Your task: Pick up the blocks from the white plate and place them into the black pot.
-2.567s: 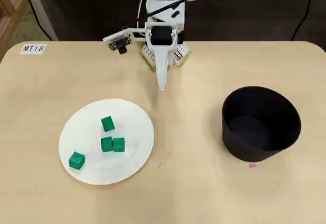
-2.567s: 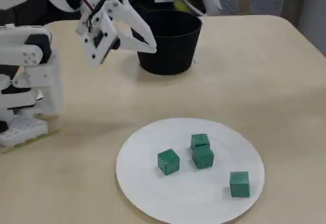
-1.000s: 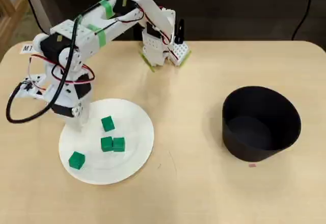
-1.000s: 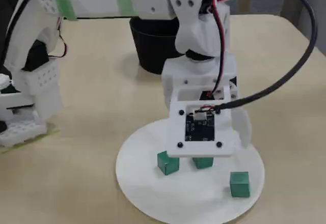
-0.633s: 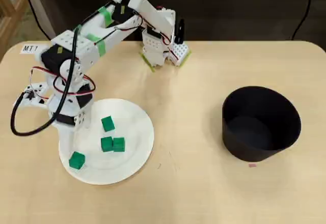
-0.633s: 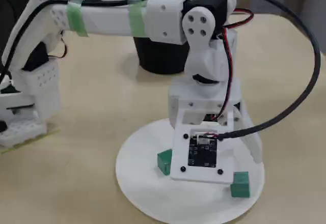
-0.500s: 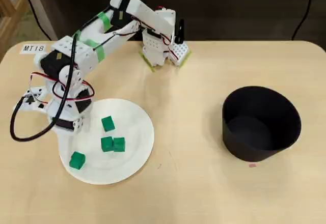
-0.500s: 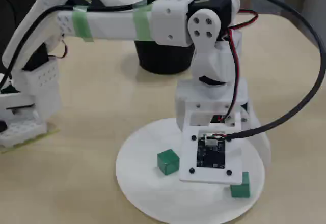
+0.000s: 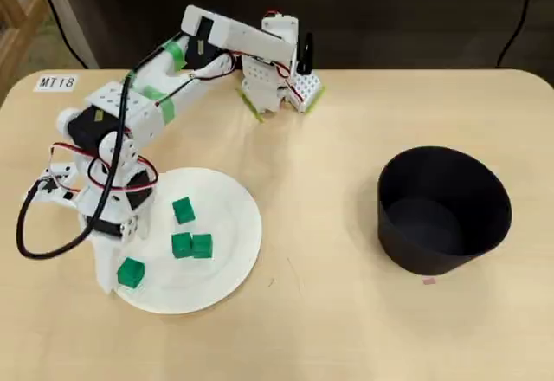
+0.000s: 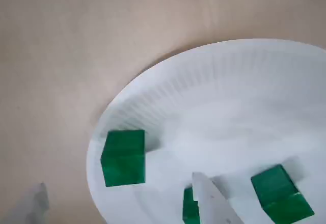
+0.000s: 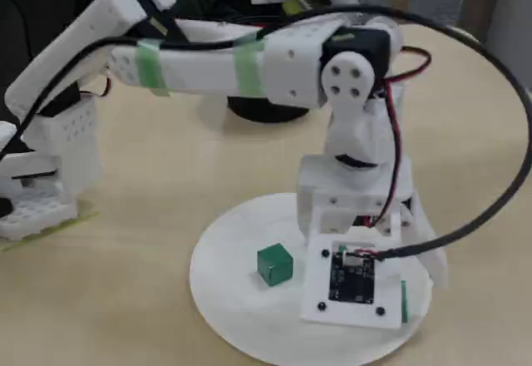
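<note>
Green blocks lie on the plate, four of them in the overhead view: one toward the arm's base, a touching pair near the plate's middle, and a lone block by the plate's lower-left edge. The gripper hangs over that edge, just beside the lone block. In the wrist view its jaws stand apart and hold nothing: one white fingertip pokes up over the plate, while the other sits at the lower-left corner over bare table, with the lone block between them. Two more blocks show at that view's bottom edge, one clear and one partly hidden behind the fingertip.

In the fixed view the arm's camera board covers part of the plate; one block shows fully and only a green sliver of another peeks past the board.

The pot stands well apart on the right of the table in the overhead view, and looks empty.
</note>
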Tool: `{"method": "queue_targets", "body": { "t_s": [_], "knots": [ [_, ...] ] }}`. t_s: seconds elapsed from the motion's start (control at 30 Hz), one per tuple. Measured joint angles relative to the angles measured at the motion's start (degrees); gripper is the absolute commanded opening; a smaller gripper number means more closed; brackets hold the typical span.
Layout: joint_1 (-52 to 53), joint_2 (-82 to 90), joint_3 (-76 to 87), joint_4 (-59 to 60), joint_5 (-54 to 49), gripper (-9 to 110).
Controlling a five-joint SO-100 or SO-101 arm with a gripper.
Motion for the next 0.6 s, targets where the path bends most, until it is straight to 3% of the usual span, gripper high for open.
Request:
{"method": "queue_targets", "body": {
  "t_s": [0.6],
  "knots": [
    [-1.1, -6.2, -9.3, 0.0, 3.1, 34]
  ]
}}
